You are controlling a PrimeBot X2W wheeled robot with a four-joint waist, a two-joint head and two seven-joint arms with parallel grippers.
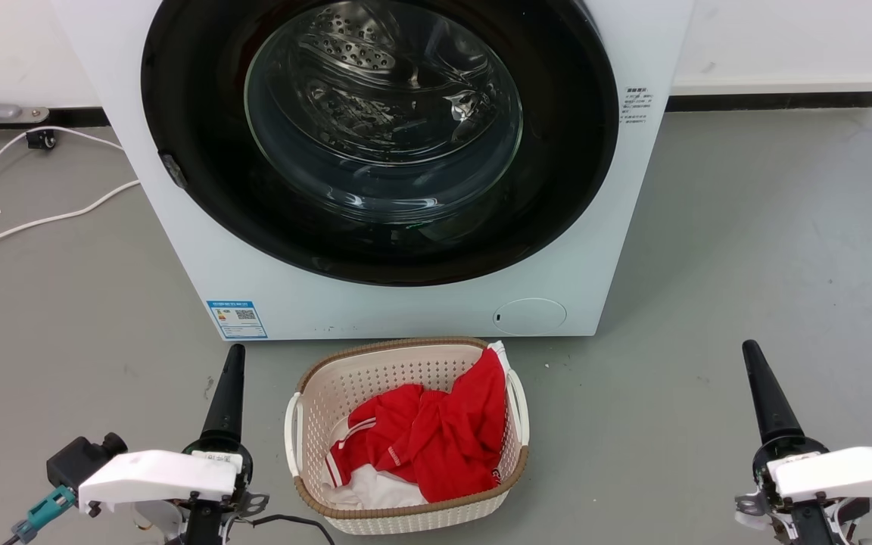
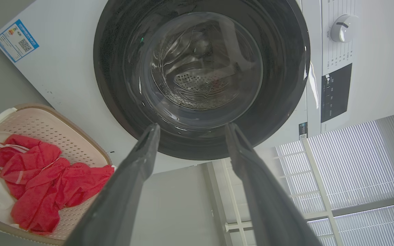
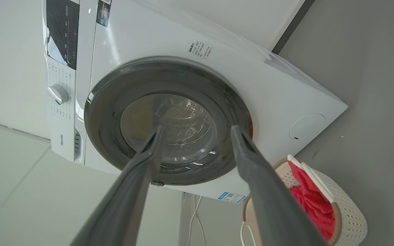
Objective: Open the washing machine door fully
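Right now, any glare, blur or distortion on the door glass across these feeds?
Head view: sharp, even light, faint reflections on the glossy black round washing machine door. Left wrist view: white boxy washing machine skewed by the wide angle, left gripper soft up close. Right wrist view: brownish reflection on the glass, right gripper soft.

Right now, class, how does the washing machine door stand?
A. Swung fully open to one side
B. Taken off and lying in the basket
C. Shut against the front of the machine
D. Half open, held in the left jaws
C: the washing machine door sits flush in the white front of the washing machine, with no gap showing at its rim and nothing holding it.
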